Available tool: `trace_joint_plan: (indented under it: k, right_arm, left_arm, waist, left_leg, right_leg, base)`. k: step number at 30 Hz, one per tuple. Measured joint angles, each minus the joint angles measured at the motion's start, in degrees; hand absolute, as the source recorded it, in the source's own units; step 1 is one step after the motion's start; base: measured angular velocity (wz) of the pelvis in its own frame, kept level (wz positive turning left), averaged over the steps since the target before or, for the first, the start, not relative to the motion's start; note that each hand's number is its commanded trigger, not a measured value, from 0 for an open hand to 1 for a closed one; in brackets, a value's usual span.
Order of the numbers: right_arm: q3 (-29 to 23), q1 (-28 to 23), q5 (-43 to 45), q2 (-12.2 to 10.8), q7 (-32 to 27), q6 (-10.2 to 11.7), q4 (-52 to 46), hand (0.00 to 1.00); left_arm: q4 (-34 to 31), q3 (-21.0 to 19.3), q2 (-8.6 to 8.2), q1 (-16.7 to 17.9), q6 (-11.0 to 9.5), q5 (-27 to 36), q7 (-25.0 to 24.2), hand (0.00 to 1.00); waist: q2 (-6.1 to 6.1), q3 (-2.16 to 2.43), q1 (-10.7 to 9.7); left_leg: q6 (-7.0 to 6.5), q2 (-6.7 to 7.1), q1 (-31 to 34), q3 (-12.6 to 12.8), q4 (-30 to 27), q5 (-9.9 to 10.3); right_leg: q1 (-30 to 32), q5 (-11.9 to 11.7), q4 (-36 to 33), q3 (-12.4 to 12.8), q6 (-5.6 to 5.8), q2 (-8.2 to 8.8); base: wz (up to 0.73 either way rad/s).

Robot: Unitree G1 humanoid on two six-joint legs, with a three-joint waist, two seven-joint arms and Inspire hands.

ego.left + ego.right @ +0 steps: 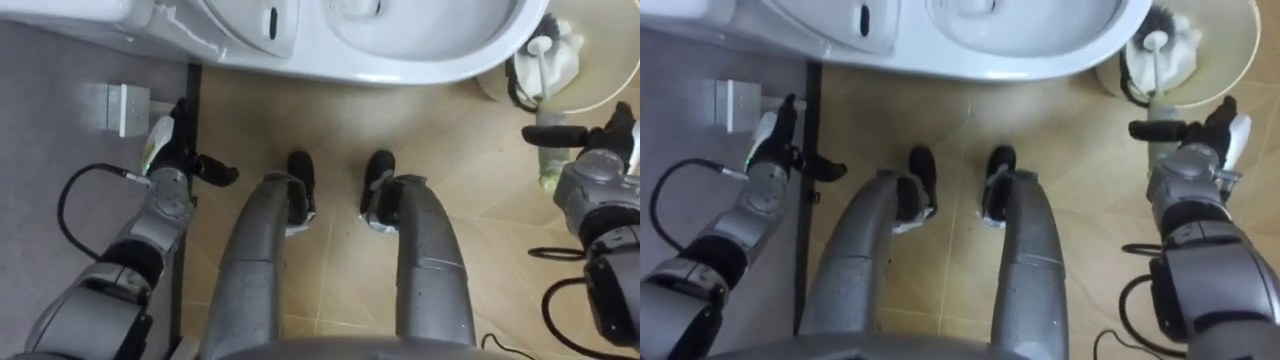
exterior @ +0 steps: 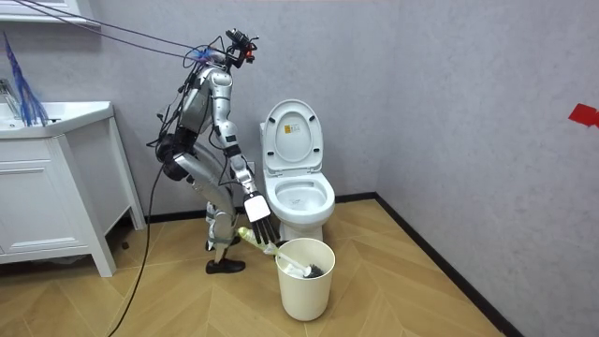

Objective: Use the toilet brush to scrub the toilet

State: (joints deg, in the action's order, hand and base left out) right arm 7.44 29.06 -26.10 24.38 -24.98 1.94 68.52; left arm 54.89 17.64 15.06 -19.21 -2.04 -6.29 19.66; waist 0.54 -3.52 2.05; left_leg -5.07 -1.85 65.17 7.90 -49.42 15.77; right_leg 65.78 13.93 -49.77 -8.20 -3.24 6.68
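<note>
The white toilet stands right in front of my feet, its lid raised. A cream bin sits on the floor at its right side, also seen in the room view. The toilet brush stands in the bin with its dark bristles down among white paper. Its pale handle slants out toward my right hand. That hand hovers open by the handle's greenish end, thumb pointing left over it. My left hand hangs open near the grey wall. I stand bent forward at the toilet.
A small white box sits low on the grey wall behind a dark baseboard. A white vanity cabinet stands at the room view's left. Wooden floor lies open behind me.
</note>
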Motion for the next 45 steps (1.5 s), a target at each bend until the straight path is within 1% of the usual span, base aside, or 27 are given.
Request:
trace_joint_plan:
  k: [1,2,5,6,9,11,15,18,23,27,31,35,36,38,41,45]
  right_arm:
    - [0.1,0.3,-0.8,0.2,0.2,0.0,0.0,0.0]
    - [0.1,0.4,-1.2,0.5,0.4,0.0,-0.1,0.0]
    - [0.1,0.4,-2.2,1.6,1.4,0.0,-0.6,0.0]
    - [0.1,0.4,-3.0,2.0,1.4,0.0,-1.1,0.0]
    - [0.1,0.4,-3.9,2.6,1.4,0.0,-2.2,0.0]
    - [0.1,0.6,-4.2,2.7,1.4,0.0,-2.2,0.0]
    - [0.2,0.1,-6.4,2.7,2.0,0.0,-1.5,0.0]
    - [0.3,0.0,-8.2,2.7,2.8,-0.1,-0.4,0.0]
    - [0.4,-0.2,-9.0,2.7,4.6,-0.3,1.3,0.0]
    - [1.0,-0.4,-11.9,2.7,6.5,-0.3,4.0,0.0]
    - [3.1,-0.8,-11.9,2.7,8.6,-0.4,6.0,0.0]
    - [5.0,-0.8,-11.9,2.8,10.7,-0.7,6.9,0.0]
    - [5.0,-0.3,-11.8,3.0,11.0,-0.8,6.9,0.0]
    - [5.0,-0.1,-11.7,3.4,11.4,-0.9,7.1,0.0]
    - [5.0,0.6,-11.5,4.0,11.5,-2.2,7.2,0.0]
    - [5.0,2.0,-11.5,5.1,11.4,-2.7,7.0,0.0]
  left_arm:
    - [-0.5,0.1,0.3,0.1,0.0,0.0,0.2,0.0]
    - [-0.9,0.1,0.49,0.1,0.0,0.0,0.3,0.0]
    - [-2.5,0.1,0.84,0.2,0.0,-0.1,0.3,0.0]
    - [-2.9,0.1,0.98,0.3,0.0,-0.1,0.6,0.0]
    - [-4.8,0.1,1.86,0.3,0.1,-0.1,2.3,0.0]
    - [-5.8,0.1,2.09,0.3,0.1,-0.1,2.5,0.0]
    - [-6.1,0.6,2.09,0.5,0.1,0.0,2.3,0.0]
    - [-6.1,0.6,2.11,0.5,0.6,0.0,2.2,0.0]
    - [-6.0,0.6,2.13,-0.7,0.8,0.0,2.0,0.0]
    - [-6.0,0.6,2.13,-0.5,0.8,0.1,1.9,0.0]
    - [-6.0,0.6,2.14,-0.2,0.8,0.1,1.9,0.0]
    - [-6.4,0.7,2.18,-0.5,0.7,0.1,2.0,0.0]
    - [-6.4,0.7,2.18,-0.6,0.7,0.1,2.0,0.0]
    - [-6.4,0.7,2.19,-1.0,0.6,0.0,2.0,0.0]
    - [-6.4,0.7,2.29,-1.5,0.6,0.1,2.1,0.0]
    - [-6.5,0.7,2.3,-1.6,0.7,0.2,2.2,0.0]
  waist:
    - [-0.01,0.01,0.1]
    - [-0.05,0.0,0.0]
    - [-0.07,0.01,0.1]
    - [-0.07,0.02,0.0]
    - [-0.09,0.03,0.0]
    - [-0.12,0.04,0.0]
    - [-0.15,0.04,0.0]
    - [-0.16,0.05,-0.1]
    - [-0.26,0.04,-0.1]
    - [-0.89,0.05,0.1]
    - [-1.41,0.13,0.9]
    - [-1.86,0.08,1.5]
    - [-2.02,0.11,1.4]
    - [-2.1,0.13,1.3]
    - [-2.32,0.05,1.6]
    - [-2.34,0.03,1.7]
  left_leg:
    - [-0.09,-0.48,0.4,0.2,-0.6,0.3]
    - [-0.13,-0.58,0.7,0.2,-1.0,0.4]
    - [-0.44,-0.66,1.4,0.6,-2.0,0.7]
    - [-0.57,-0.6,1.6,1.0,-2.4,0.9]
    - [-0.65,-0.54,3.1,1.4,-3.6,1.1]
    - [-0.64,-0.54,4.0,1.4,-4.5,1.2]
    - [-0.58,-0.5,4.7,1.5,-5.5,1.5]
    - [-0.5,-0.45,5.2,1.6,-6.2,1.6]
    - [-0.15,-0.43,6.8,1.6,-6.5,1.6]
    - [-0.17,-0.46,7.1,1.6,-6.5,1.5]
    - [-0.14,-0.4,7.5,1.7,-6.5,1.6]
    - [-0.12,-0.23,8.5,1.8,-6.6,1.6]
    - [-0.12,0.29,8.9,1.7,-6.8,1.6]
    - [-0.09,0.63,9.6,1.5,-7.5,1.6]
    - [-0.15,0.58,10.6,1.0,-8.4,1.8]
    - [-0.28,0.6,11.8,0.8,-9.4,1.8]
  right_leg:
    - [0.3,0.0,-0.1,0.0,-0.01,-0.29]
    - [0.6,0.0,-0.3,0.0,-0.01,-0.34]
    - [1.6,0.2,-1.5,0.3,0.03,-0.07]
    - [2.0,0.4,-2.3,0.4,0.05,0.25]
    - [3.9,0.7,-3.8,1.0,0.02,0.44]
    - [4.9,0.9,-4.8,1.1,-0.1,0.59]
    - [5.7,1.5,-6.3,1.0,-0.32,0.96]
    - [6.4,1.8,-7.3,1.1,-0.5,1.12]
    - [8.2,1.9,-8.1,1.1,-0.83,1.34]
    - [8.5,2.0,-8.1,1.0,-0.92,1.26]
    - [9.0,2.1,-8.2,1.3,-0.91,1.13]
    - [10.2,2.3,-8.8,1.3,-1.04,1.43]
    - [10.7,2.7,-9.4,1.3,-1.09,1.92]
    - [11.4,3.2,-10.5,1.3,-1.05,2.42]
    - [11.8,3.6,-11.2,0.5,-1.27,2.9]
    - [12.8,3.6,-12.0,0.3,-1.27,3.15]
  base:
    - [-0.12]
    - [-0.11]
    - [-0.01]
    - [-0.03]
    - [0.0]
    - [0.02]
    - [0.06]
    - [0.01]
    - [0.03]
    - [0.0]
    - [-0.02]
    - [0.06]
    - [0.16]
    - [0.19]
    - [0.09]
    - [0.0]
